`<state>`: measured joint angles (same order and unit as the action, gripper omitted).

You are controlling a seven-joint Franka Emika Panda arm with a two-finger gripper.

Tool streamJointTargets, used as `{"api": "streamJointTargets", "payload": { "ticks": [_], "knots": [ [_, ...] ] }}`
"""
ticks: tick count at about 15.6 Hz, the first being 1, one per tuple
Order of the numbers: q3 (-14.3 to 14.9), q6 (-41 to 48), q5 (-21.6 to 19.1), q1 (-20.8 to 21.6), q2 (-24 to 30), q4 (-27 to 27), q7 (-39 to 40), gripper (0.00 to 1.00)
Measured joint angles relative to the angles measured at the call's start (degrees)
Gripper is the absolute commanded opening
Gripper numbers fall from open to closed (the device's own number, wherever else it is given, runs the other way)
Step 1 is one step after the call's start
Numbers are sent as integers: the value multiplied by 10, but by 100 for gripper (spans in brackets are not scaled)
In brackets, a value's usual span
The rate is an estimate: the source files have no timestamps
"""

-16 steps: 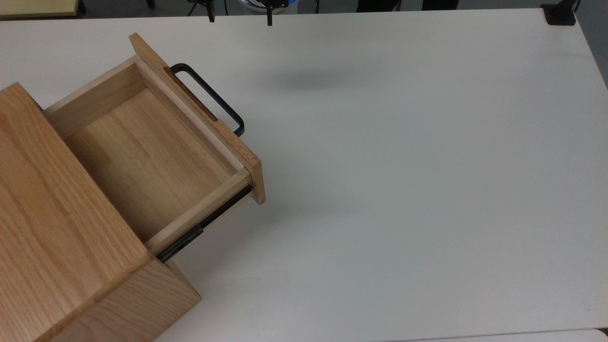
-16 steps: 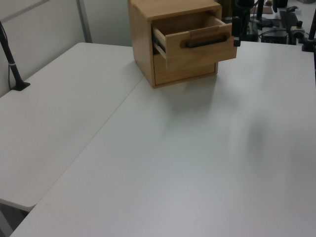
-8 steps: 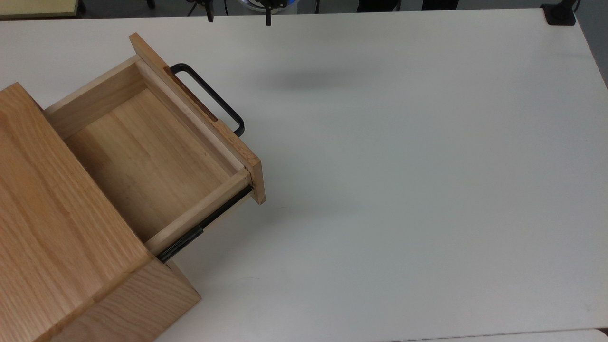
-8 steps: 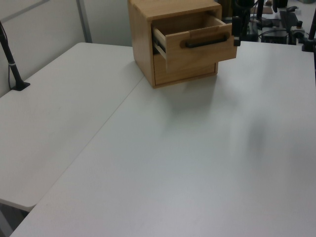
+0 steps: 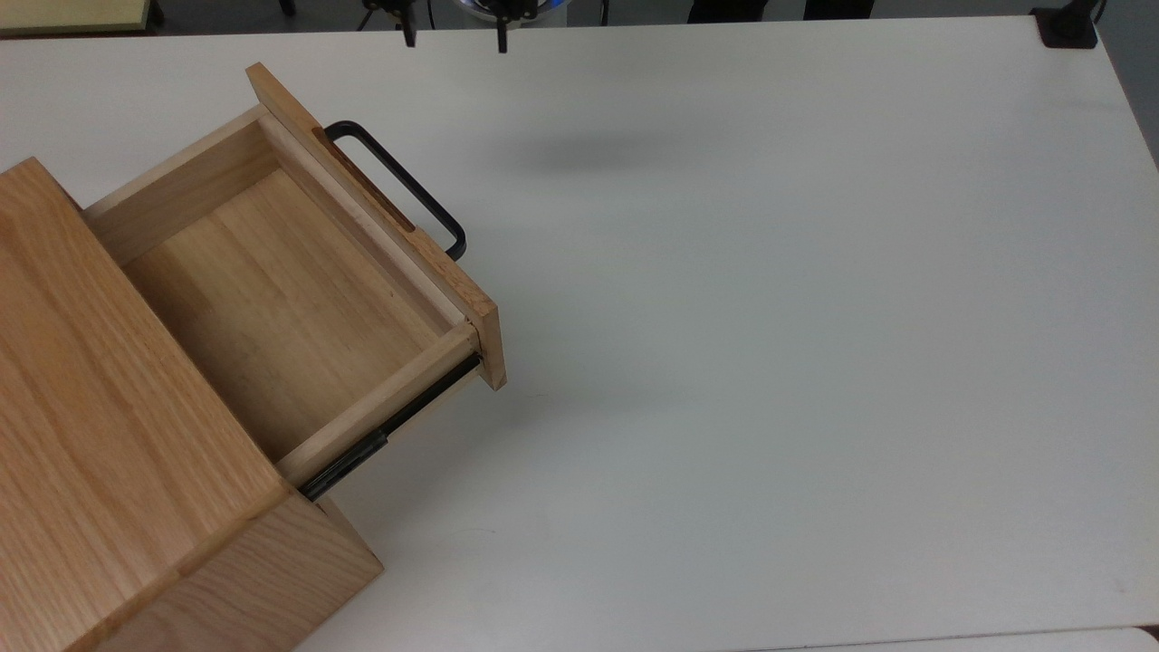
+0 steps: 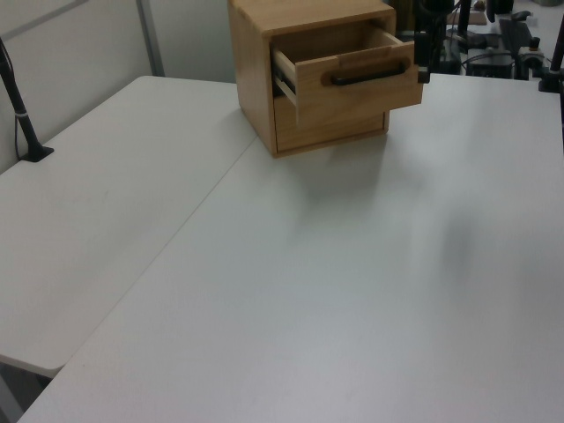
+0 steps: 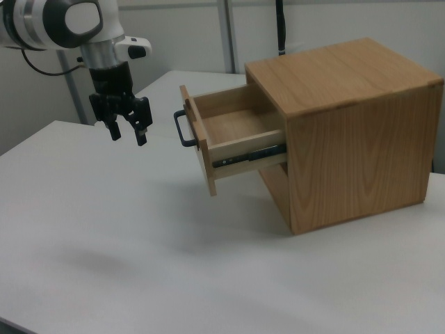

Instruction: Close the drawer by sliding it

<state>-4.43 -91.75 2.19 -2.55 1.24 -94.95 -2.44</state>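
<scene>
Drawer (image 7: 229, 136) is standing pulled out of the cabinet (image 7: 348, 125), untouched.
Gripper (image 7: 127, 130) is hanging in the air with fingers spread, seemingly just left of the handle (image 7: 182, 129) in the right view; pushing off-centre risks skewing the drawer or shoving the cabinet.

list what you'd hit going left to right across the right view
arm → tool, fingers apart, hanging above the table → black handle → drawer, pulled out → cabinet
</scene>
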Motion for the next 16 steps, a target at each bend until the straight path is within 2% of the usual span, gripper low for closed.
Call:
{"api": "streamJointTargets", "payload": {
  "ticks": [3,4,10,13,16],
  "knots": [
    [0,0,0,0,0,0,0,3],
    [0,0,0,0,0,0,0,0],
    [-1,0,-2,0,-1,-2,4,0],
    [-2,0,-20,0,-1,-2,2,0],
    [-1,0,-41,0,-4,-2,-54,0]
  ]
}}
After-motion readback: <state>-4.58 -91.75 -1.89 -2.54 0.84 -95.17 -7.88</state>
